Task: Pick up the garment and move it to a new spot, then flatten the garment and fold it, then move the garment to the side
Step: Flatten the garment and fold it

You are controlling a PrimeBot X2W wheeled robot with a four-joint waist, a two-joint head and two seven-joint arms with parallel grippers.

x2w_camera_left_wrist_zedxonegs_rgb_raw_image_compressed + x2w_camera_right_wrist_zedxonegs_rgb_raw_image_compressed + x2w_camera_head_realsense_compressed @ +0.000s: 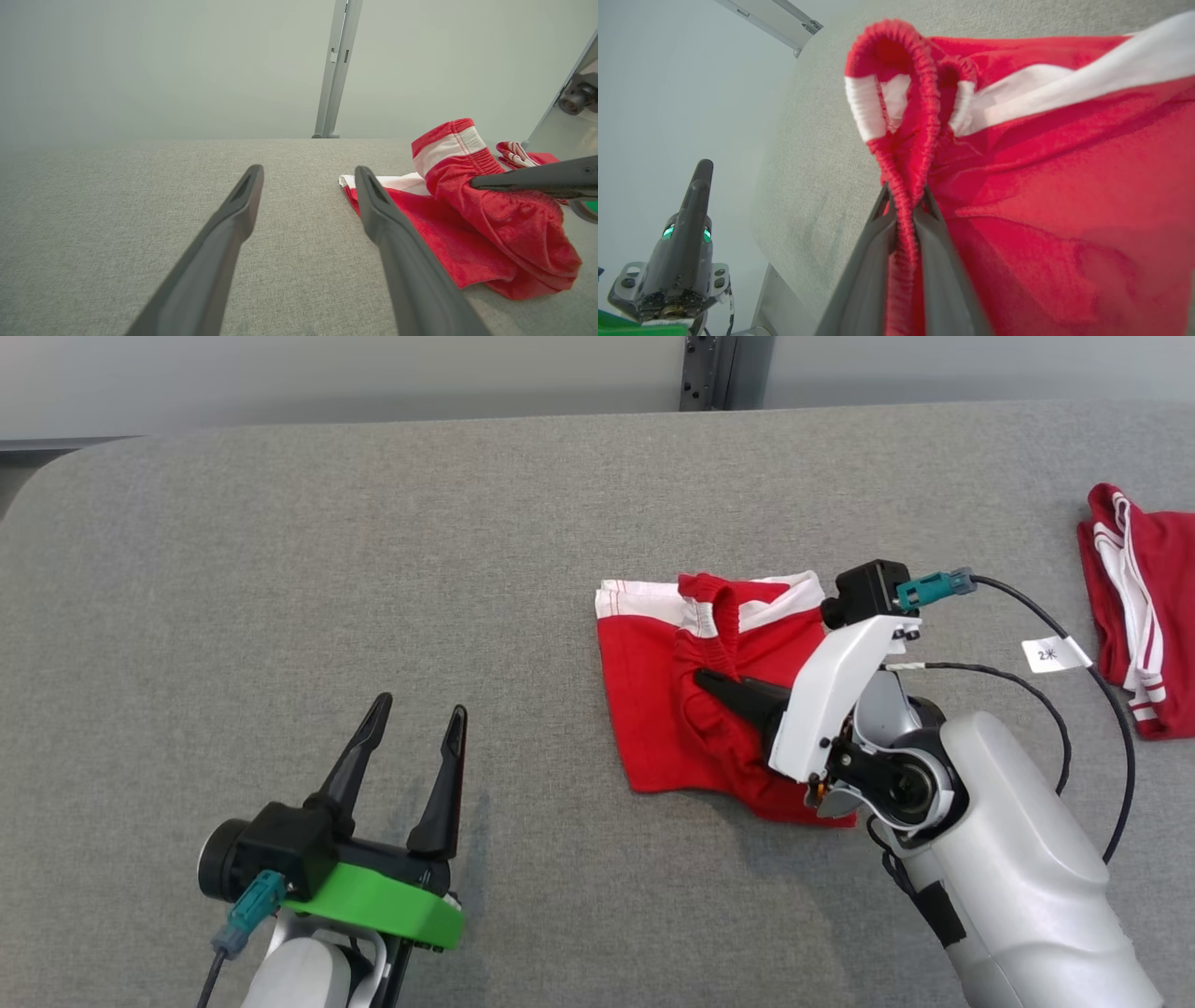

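Note:
The garment (658, 709), red shorts with white bands, lies partly folded on the grey table (373, 569) right of centre. My right gripper (702, 678) comes in from the right and is shut on the red elastic waistband, lifting a fold of it. In the right wrist view the waistband (903, 154) runs between the right gripper's (903, 192) closed fingers. My left gripper (420, 709) stands open over bare table at the lower left, well left of the garment (490, 228). In the left wrist view nothing sits between the left gripper's (309, 171) fingers.
A second red and white cloth (1139, 607) lies at the table's far right edge. A black cable with a white tag (1053, 653) loops off my right wrist. A metal post (705, 373) stands behind the table's far edge.

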